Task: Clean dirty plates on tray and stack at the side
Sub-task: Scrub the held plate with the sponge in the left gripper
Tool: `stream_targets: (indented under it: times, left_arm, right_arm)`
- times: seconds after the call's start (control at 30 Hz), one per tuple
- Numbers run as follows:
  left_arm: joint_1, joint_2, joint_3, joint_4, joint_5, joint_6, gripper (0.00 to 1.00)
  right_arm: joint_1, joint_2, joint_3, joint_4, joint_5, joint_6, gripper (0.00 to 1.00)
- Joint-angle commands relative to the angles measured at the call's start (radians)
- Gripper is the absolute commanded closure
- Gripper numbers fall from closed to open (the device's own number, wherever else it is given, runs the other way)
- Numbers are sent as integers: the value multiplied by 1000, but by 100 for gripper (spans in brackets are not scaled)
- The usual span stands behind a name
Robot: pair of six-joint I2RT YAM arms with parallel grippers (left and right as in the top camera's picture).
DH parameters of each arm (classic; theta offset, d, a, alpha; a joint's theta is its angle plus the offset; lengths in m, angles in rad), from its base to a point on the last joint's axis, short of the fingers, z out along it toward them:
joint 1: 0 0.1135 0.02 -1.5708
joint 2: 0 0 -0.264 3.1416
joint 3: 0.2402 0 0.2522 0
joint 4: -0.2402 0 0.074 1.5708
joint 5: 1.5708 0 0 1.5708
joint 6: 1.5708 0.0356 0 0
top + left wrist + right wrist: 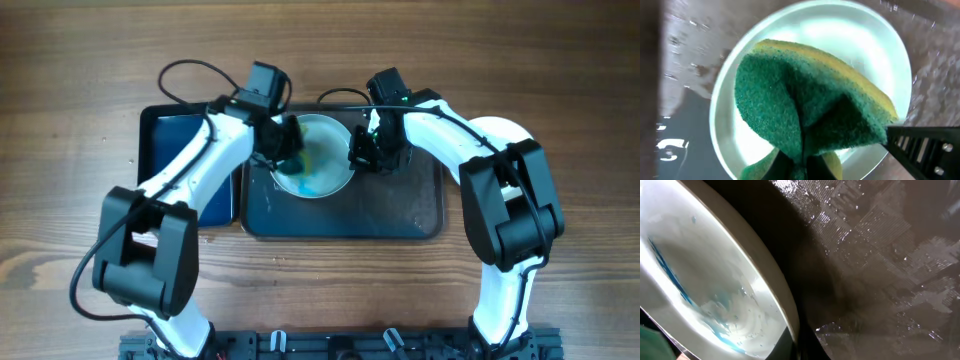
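Observation:
One dirty plate point(322, 160), white with blue smears, is held tilted over the dark tray point(400, 215). My right gripper point(362, 152) is shut on its right rim; the right wrist view shows the rim point(785, 315) between the jaws and blue streaks on the plate. My left gripper point(285, 140) is shut on a green and yellow sponge point(805, 110) and presses it on the plate point(875, 45). Another white plate is in view right of the dark tray, partly under my right arm.
A smaller black tray point(180, 140) with blue liquid sits left of the large tray, under my left arm. The large tray's surface is wet point(880, 255). Bare wooden table surrounds both trays.

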State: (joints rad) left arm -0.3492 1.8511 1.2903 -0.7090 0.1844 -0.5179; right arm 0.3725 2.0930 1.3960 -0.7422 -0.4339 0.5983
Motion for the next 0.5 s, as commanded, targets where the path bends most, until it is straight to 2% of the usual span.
stream_targets:
  times: [0.0,0.13,0.2,0.33,0.47]
  left_arm:
    - [-20,74,-12,11,5,-11,96]
    - [-21,157,-12,16,25,-5,96]
    - [-15,166,-12,37,77,53,96]
    - [-14,165,-11,132,277,237,96]
    - [-12,165,-11,232,226,222,96]
  right_arm:
    - [6,24,-4,9,-11,2,96]
    - [7,24,-4,16,-11,-21,96]
    - [8,24,-4,15,-12,-23,96]
    - [8,24,-4,16,-16,-23,96]
    - [8,24,-4,14,-16,-24,96]
